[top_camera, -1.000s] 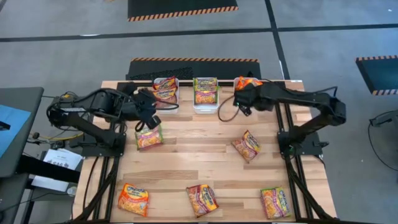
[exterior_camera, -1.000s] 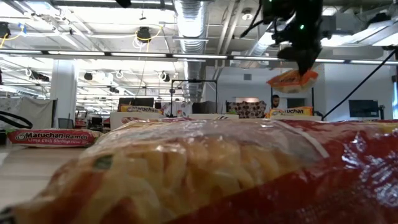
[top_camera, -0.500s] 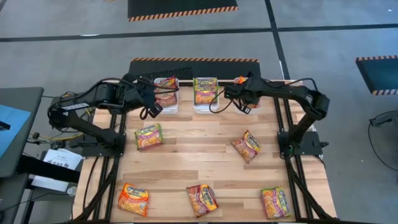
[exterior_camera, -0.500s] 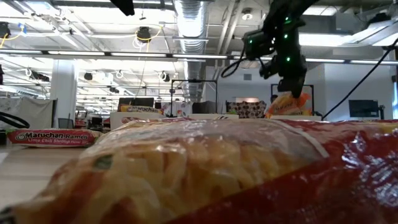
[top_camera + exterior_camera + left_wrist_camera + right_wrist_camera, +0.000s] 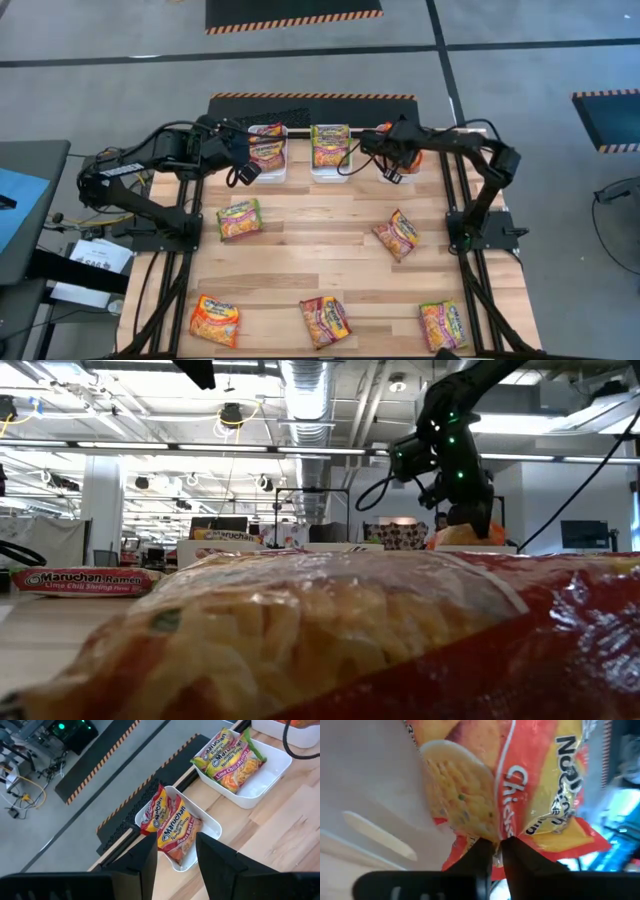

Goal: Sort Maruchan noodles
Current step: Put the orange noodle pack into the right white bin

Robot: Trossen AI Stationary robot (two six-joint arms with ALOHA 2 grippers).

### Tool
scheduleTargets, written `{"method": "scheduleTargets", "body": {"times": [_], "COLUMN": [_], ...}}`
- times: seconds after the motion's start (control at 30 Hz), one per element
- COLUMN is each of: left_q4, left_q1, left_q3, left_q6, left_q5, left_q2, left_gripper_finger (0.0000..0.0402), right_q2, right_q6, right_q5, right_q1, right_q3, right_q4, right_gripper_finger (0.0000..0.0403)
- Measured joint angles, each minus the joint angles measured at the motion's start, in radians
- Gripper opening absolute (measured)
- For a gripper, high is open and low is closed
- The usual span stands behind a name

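Three white bins stand along the table's far edge. The left bin (image 5: 267,168) holds red-edged Maruchan packets (image 5: 169,825), the middle bin (image 5: 330,170) green-edged ones (image 5: 231,759). My right gripper (image 5: 395,158) hangs over the right bin (image 5: 400,176), opening to let go of an orange-edged packet (image 5: 520,785), also seen in the low view (image 5: 466,535). My left gripper (image 5: 175,857) is open beside the left bin's near left corner (image 5: 243,170) and holds nothing. Several more packets lie flat on the table: green (image 5: 239,219), red (image 5: 397,234), orange (image 5: 214,320), maroon (image 5: 325,320), and one more (image 5: 443,325). My right gripper's two fingers are parting around the orange packet at one crinkled edge (image 5: 492,836), coming from above. The packet hangs below the fingers (image 5: 470,515), down at the right bin's rim. Whether its lower end touches the bin I cannot tell.
The table's middle is bare wood (image 5: 320,250). A packet lying close to the low camera (image 5: 330,640) fills the lower half of that view. Beyond the far edge lies a black mat with striped edging (image 5: 310,105).
My right gripper has carried the orange packet down, from well above the right bin to its rim, and is now opening to let go of it. My left gripper has drawn a little toward the far edge, closer to the left bin.
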Motion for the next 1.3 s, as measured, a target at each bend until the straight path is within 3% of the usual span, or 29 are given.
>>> {"method": "scheduleTargets", "body": {"times": [0.33, 0.43, 0.57, 0.8, 1.03, 1.3], "left_q4": [0.0, 0.0, 0.0, 0.0, 0.02, 0.029], "left_q1": [0.0, 0.0, 0.0, 0.0, 0.0, 0.0], "left_q3": [0.0, 0.0, 0.0, 0.0, 0.0, 0.0], "left_q6": [0.0, 0.0, -0.002, -0.005, -0.007, -0.008], "left_q5": [0.012, 0.019, 0.021, 0.021, 0.023, 0.032], "left_q2": [0.0, 0.0, 0.0, 0.0, 0.0, 0.0], "left_gripper_finger": [0.0122, 0.0122, 0.0122, 0.0122, 0.0122, 0.0122], "right_q2": [-0.007, -0.017, -0.037, -0.085, -0.101, -0.1], "right_q6": [0.0, 0.014, 0.05, 0.114, 0.142, 0.15], "right_q5": [-0.061, -0.131, -0.143, -0.166, -0.438, -0.45], "right_q1": [-0.062, -0.054, -0.03, -0.008, -0.01, -0.043], "right_q3": [0.0, 0.001, 0.001, 0.002, 0.002, -0.002], "right_q4": [0.003, -0.011, -0.019, -0.032, 0.075, 0.163], "right_gripper_finger": [0.0143, 0.0159, 0.0173, 0.018, 0.0174, 0.0173]}}
